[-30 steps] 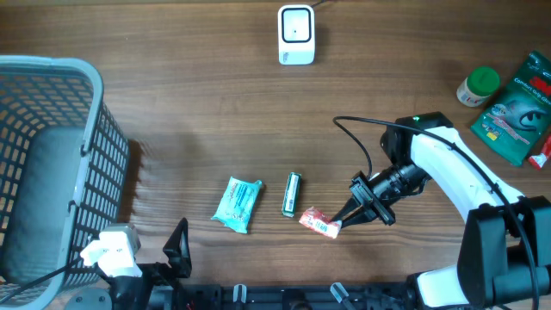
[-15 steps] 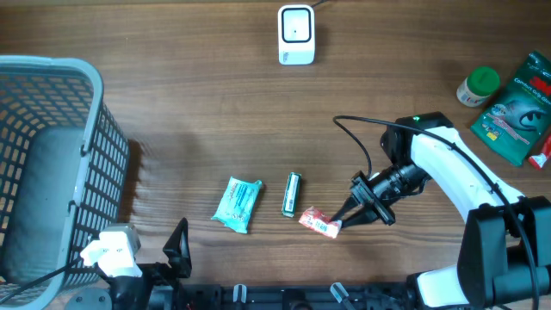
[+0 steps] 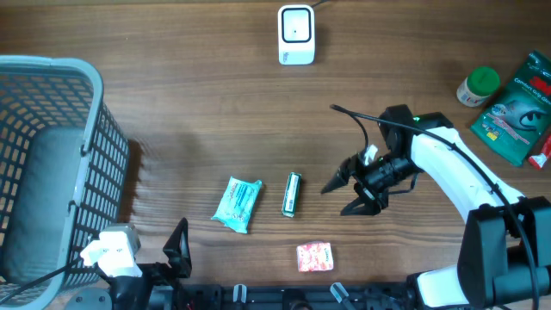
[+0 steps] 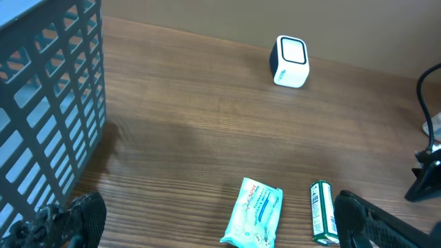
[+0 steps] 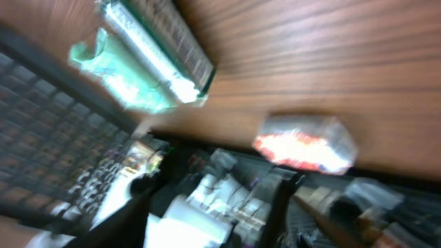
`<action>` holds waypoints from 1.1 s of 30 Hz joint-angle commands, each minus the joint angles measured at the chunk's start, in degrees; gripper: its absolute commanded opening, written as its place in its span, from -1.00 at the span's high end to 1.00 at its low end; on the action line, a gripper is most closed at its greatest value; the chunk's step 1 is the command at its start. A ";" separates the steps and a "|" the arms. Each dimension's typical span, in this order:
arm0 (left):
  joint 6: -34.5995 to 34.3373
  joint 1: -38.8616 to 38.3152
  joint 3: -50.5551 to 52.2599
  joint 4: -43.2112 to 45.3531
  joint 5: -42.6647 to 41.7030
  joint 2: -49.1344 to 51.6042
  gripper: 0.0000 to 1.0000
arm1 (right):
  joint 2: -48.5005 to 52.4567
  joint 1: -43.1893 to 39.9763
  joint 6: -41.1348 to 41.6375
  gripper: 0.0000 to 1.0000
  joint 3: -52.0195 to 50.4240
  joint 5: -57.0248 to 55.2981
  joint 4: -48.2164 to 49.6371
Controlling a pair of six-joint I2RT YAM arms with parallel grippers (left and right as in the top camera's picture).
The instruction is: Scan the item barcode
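My right gripper [image 3: 336,200], the nearer one, hangs with jaws apart and empty, the red packet [image 3: 315,256] lying flat by the table's [image 3: 172,129] front edge, base-ward and slightly left, long axis crosswise.

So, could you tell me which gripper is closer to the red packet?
Right. The right gripper hangs open just beyond and right of the red packet; the left gripper sits far to its left, by the basket.

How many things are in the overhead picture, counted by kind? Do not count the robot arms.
Small packets: 3 (teal packet, green stick pack, red packet)
Basket: 1
Scanner: 1
Green-lidded jar: 1
Green bag: 1
Total: 7, without the red thing cut off at the right edge.
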State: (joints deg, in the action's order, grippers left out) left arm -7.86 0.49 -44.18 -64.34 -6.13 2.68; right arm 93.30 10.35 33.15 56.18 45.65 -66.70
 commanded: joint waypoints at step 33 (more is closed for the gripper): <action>-0.31 0.33 0.04 0.15 -0.87 -0.35 -1.00 | -49.53 0.37 -10.75 -0.74 -28.22 -4.57 13.86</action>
State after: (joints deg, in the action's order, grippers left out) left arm -7.86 0.49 -44.18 -64.31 -6.13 2.68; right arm 40.47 10.61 25.65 31.42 32.38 -56.66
